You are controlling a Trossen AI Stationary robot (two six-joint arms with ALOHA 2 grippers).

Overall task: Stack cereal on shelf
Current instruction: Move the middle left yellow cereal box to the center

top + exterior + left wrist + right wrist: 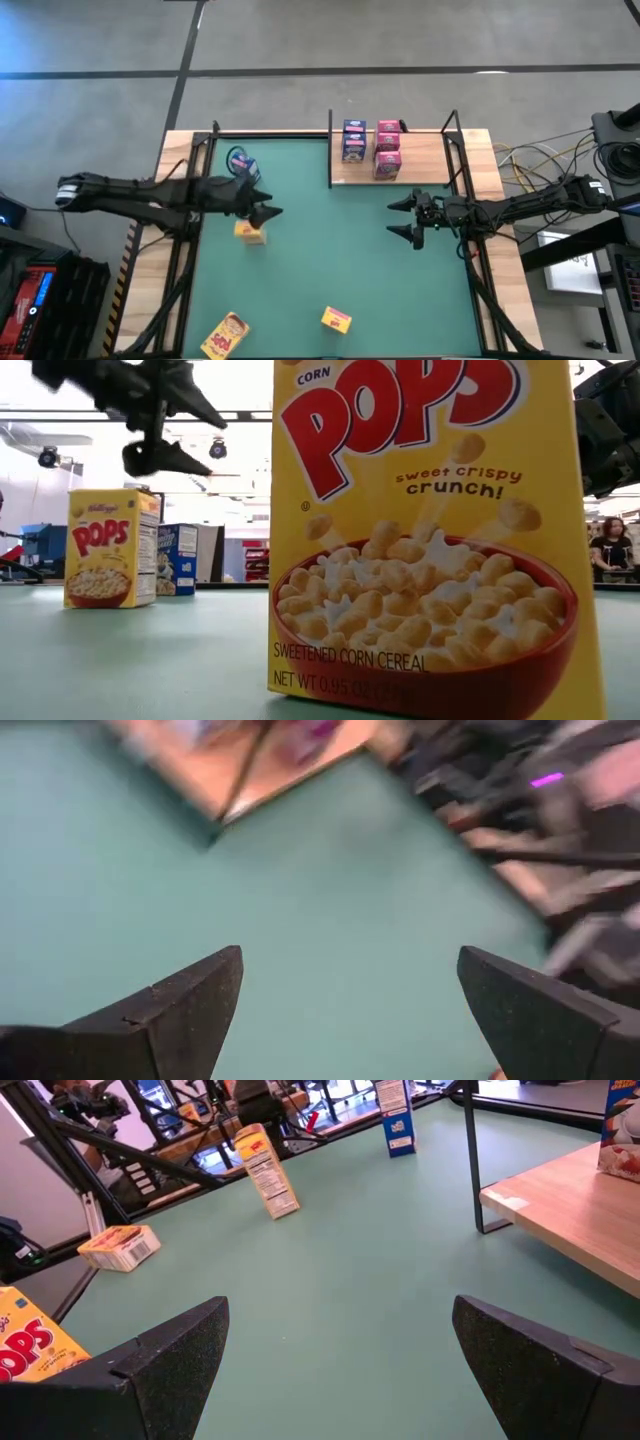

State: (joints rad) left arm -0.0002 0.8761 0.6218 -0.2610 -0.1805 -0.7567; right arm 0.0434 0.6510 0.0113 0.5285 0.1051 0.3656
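Note:
The light-wood shelf (415, 160) stands at the table's far right and carries blue cereal boxes (354, 141) and pink ones (388, 151). On the green mat, a blue box (241, 162) and a yellow box (250, 232) stand at the left. A yellow box (225, 335) lies flat near the front, and another yellow box (336, 319) stands near the front centre, filling the low view (430, 540). My left gripper (270, 203) is open and empty, just above and beside the left yellow box (110, 548). My right gripper (392, 219) is open and empty in front of the shelf.
Thin black posts (331, 150) stand at the shelf's edges, and its near left corner (497, 1205) is close to my right gripper. Black frame rails run along both table sides. Bare green mat (330, 250) lies between the two grippers. A person stands in the room behind (610, 545).

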